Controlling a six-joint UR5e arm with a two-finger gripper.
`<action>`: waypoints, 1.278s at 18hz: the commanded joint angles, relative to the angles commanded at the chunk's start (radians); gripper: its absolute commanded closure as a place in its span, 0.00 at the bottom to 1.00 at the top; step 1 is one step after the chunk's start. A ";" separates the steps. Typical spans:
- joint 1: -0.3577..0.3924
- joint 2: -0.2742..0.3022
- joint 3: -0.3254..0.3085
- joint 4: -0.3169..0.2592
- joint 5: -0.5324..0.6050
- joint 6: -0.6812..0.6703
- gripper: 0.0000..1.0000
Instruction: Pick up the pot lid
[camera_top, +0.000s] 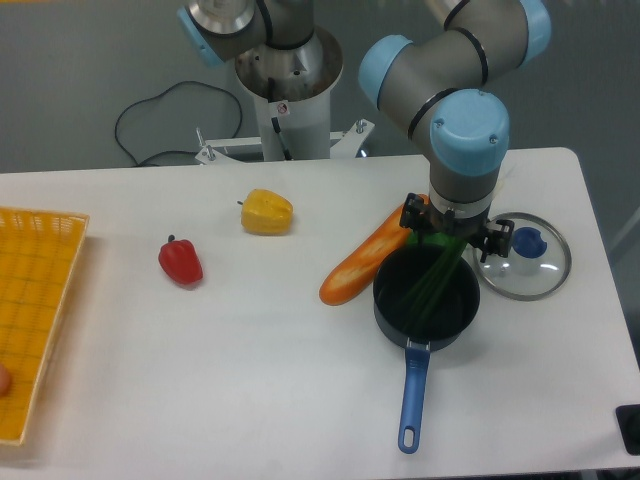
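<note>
Pincer above the pot, lid just off to the picture's right

Poised over the far side of the black pot, the pincer has its two fingers spread wide, with the top of a long dark green thing showing between them; the gap looks too broad for it to be gripped. The clear pot lid lies on the worktop to the picture's right of the pincer, close beside the pot. Whether lid and pot touch, I cannot tell

Being round, the lid offers no long axis to match, so its blue knob is what sets the aim. That knob sits at nearly the same depth as the fingers, and the line from one finger to the other runs roughly towards it. The coming move, I judge, is mostly sideways, with little reach towards or away from the camera, then down with a finger on either side of the knob. Lifting a little first would seem wise, lest a fingertip catch the green thing or the pot's rim
</note>
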 joint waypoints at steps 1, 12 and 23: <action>0.002 0.000 0.000 0.000 -0.002 0.000 0.00; 0.021 0.000 -0.003 0.002 -0.072 -0.011 0.00; 0.031 0.006 -0.051 0.041 -0.110 -0.014 0.00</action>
